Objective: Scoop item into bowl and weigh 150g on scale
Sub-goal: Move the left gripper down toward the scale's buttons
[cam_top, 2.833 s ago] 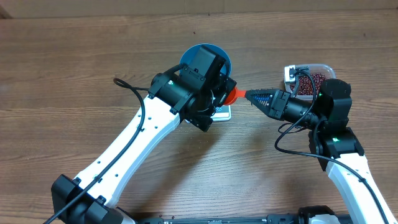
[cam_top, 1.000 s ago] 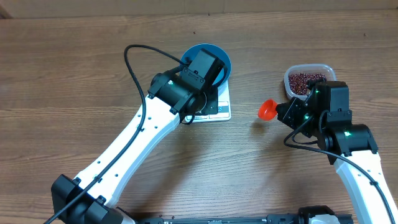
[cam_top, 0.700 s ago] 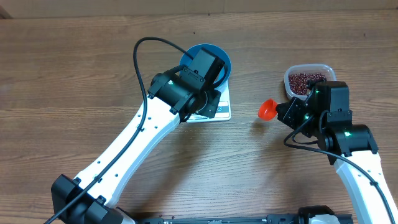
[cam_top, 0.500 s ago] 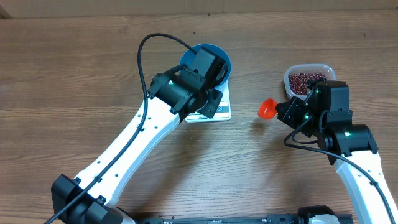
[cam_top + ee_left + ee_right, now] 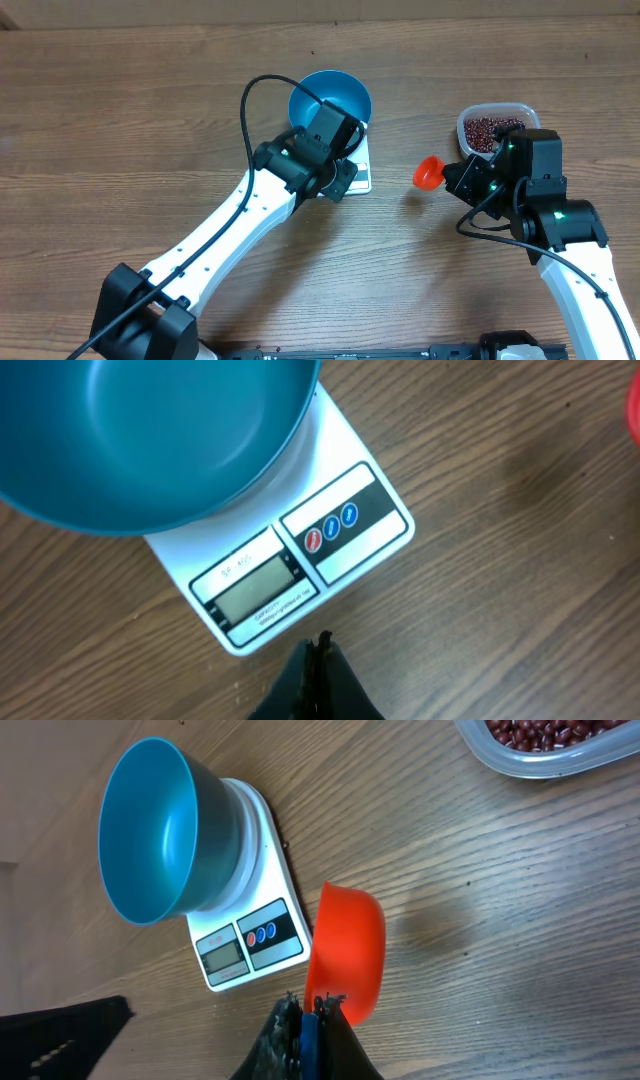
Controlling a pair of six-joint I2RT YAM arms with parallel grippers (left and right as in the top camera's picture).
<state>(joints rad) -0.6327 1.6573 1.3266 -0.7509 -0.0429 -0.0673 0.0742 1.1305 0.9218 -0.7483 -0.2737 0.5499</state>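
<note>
The blue bowl stands on the white scale, and no beans show inside it. My left gripper hangs just off the scale's display edge, shut with nothing in it. My right gripper is right of the scale, shut on the blue handle of an orange scoop. In the right wrist view the scoop's cup is tilted on its side above the wood, near the scale and the bowl. The red-brown beans lie in a clear tub.
The clear plastic tub sits at the back right, close behind my right arm. A black cable loops up from my left arm, left of the bowl. Bare wooden table surrounds everything.
My left arm has turned its gripper, still covering part of the bowl, and its cable loop shifted right. My right gripper, earlier at the bowl with the scoop, has held still this last second.
</note>
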